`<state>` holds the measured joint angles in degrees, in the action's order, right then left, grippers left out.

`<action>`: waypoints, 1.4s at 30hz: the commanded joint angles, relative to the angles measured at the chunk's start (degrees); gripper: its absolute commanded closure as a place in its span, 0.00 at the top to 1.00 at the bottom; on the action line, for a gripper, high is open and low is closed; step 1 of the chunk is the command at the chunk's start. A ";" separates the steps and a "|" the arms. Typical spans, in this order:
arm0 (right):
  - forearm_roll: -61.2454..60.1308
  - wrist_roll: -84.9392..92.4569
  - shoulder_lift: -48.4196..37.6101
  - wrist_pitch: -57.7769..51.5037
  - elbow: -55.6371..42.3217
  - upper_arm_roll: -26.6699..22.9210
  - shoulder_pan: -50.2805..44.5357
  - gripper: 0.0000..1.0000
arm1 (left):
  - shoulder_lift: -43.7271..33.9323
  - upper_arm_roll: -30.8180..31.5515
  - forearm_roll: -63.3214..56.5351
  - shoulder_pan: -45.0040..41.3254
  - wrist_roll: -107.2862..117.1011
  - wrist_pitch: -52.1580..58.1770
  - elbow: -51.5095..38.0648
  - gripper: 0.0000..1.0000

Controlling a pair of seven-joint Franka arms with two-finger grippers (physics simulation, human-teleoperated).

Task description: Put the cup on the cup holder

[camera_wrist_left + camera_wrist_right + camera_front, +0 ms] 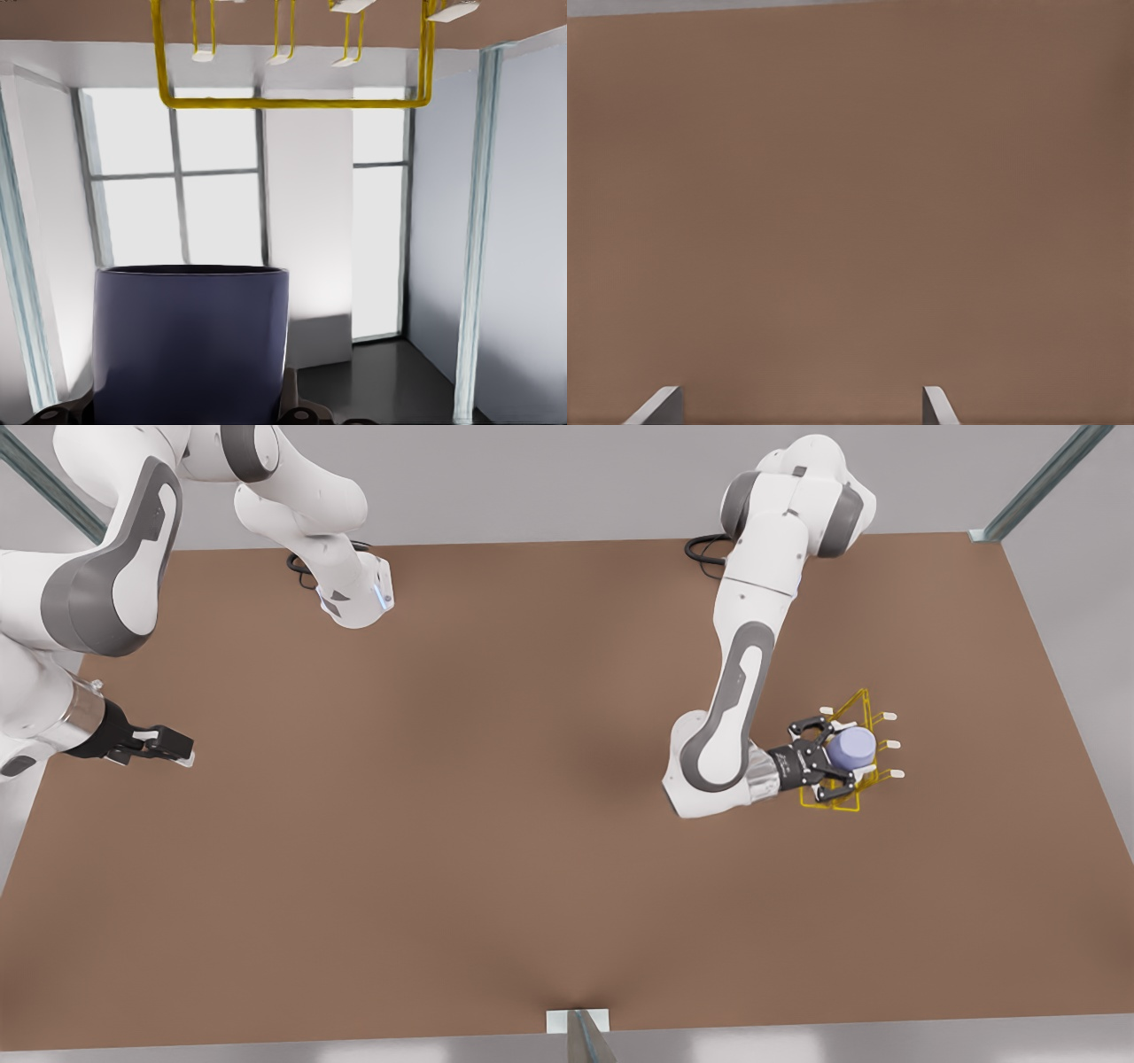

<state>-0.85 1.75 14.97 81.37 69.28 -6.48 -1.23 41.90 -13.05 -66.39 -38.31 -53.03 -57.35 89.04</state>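
Two Franka arms stand over a brown table (496, 824). On the front view's right, the left gripper (828, 760) has its black fingers clamped on either side of the cup (855, 747), a small lavender-blue tapered cup with no handle. The cup is held over the cup holder (852, 795), a bright yellow thin-wire rack whose white-capped prongs (890, 744) stick out toward the front view's right, just beside the cup. From this angle it is not clear whether the cup touches the wire or hangs just above it. In the left wrist view the cup (190, 341) sits close to the camera between the gripper's fingers, and the yellow frame of the cup holder (292, 102) with several white-tipped prongs shows farther off at the top of the view, mostly against the pale wall and windows. On the front view's left, well apart from the rack, the right gripper (173, 748) waits above the table near its left edge, holding nothing. The right wrist view shows its two pale fingertips (656, 409) spread apart over bare brown tabletop (850, 212). A grey strut (585, 1036) stands at the table's near edge.
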 commanded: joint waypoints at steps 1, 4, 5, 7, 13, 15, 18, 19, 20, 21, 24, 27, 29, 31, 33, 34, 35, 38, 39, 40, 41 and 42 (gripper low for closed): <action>-0.03 -0.08 -0.03 0.11 -0.03 -0.02 0.00 1.00 | -0.86 0.04 1.70 -0.09 8.37 0.92 3.15 0.73; -0.03 -0.16 -0.03 0.46 -0.03 -0.02 0.00 1.00 | 0.11 0.39 4.16 -0.44 10.05 0.83 3.60 0.73; -0.03 -0.08 -0.03 0.46 -0.03 -0.02 0.00 1.00 | 0.46 0.39 4.25 -0.36 10.14 0.75 3.60 0.73; -0.03 -0.08 -0.03 0.55 -0.03 -0.02 0.00 1.00 | 1.43 0.39 5.04 -0.27 11.90 0.04 3.69 0.73; -0.03 -0.08 -0.03 0.55 -0.03 -0.02 -0.09 1.00 | 2.74 0.39 5.30 -0.27 11.90 -1.27 3.34 0.74; -0.03 -0.08 -0.03 0.55 -0.03 -0.02 -0.09 1.00 | 3.27 0.30 5.21 -0.01 11.90 -2.15 2.90 0.74; -0.03 -0.08 -0.03 0.55 -0.03 -0.02 -0.09 1.00 | 4.24 0.04 4.69 0.35 11.81 -3.56 1.93 0.74; -0.03 -0.08 -0.03 0.55 -0.03 -0.02 -0.09 1.00 | 4.24 -0.05 4.60 0.43 11.81 -3.73 1.84 0.74; -0.03 -0.08 -0.03 0.55 -0.03 -0.02 -0.09 1.00 | 4.33 -0.05 4.42 0.78 11.81 -4.00 1.75 0.74; -0.03 -0.08 -0.03 0.55 -0.03 -0.02 -0.09 1.00 | 4.33 -0.05 4.07 0.79 11.81 -4.00 1.75 0.74; -0.03 -0.08 -0.03 0.55 -0.03 0.07 -0.18 1.00 | 4.59 -0.14 3.98 1.13 11.90 -4.70 1.75 0.74; -0.03 -0.08 -0.03 0.55 -0.03 0.07 -0.18 1.00 | 5.03 -0.14 3.98 1.14 11.90 -4.79 1.75 0.74; -0.03 -0.08 -0.03 0.55 -0.03 0.07 -0.18 1.00 | 5.21 -0.14 3.98 1.14 11.90 -4.97 1.75 0.74; -0.03 -0.08 -0.03 0.55 -0.03 0.07 -0.18 1.00 | 5.21 -0.14 3.98 1.14 11.90 -4.97 1.84 0.80; -0.03 -0.08 -0.03 0.55 -0.03 0.07 -0.18 1.00 | 5.38 -0.14 3.98 1.14 12.33 -4.88 1.75 1.00; -0.03 -0.08 -0.03 0.64 -0.03 0.07 -0.18 1.00 | 5.38 -0.14 3.98 1.14 13.91 -4.62 1.84 1.00; -0.03 -0.08 -0.03 0.64 -0.03 0.07 -0.18 1.00 | 5.38 -0.14 3.98 1.14 14.01 -4.61 1.84 1.00; -0.03 -0.08 0.06 0.64 -0.03 0.07 -0.18 1.00 | 5.38 -0.66 3.98 1.14 14.01 -4.53 1.84 1.00; -0.03 -0.08 -0.03 0.64 -0.03 0.07 -0.18 1.00 | 5.12 -0.75 3.98 1.05 13.92 -4.44 1.84 1.00; -0.03 -0.08 -0.03 0.64 -0.03 -0.02 -0.09 1.00 | 4.42 -0.75 3.98 1.05 13.74 -4.44 0.97 1.00; -0.03 -0.08 -0.03 0.64 -0.03 0.07 -0.18 1.00 | 2.48 -0.40 4.86 1.05 13.57 -4.09 -1.76 1.00; -0.03 -0.08 -0.03 0.90 -0.03 -0.02 -0.18 1.00 | 1.78 -0.14 10.39 1.05 13.65 -4.61 -8.25 1.00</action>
<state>-0.85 1.68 15.01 82.05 69.29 -6.41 -1.40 44.53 -13.37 -59.39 -37.21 -41.66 -61.92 82.42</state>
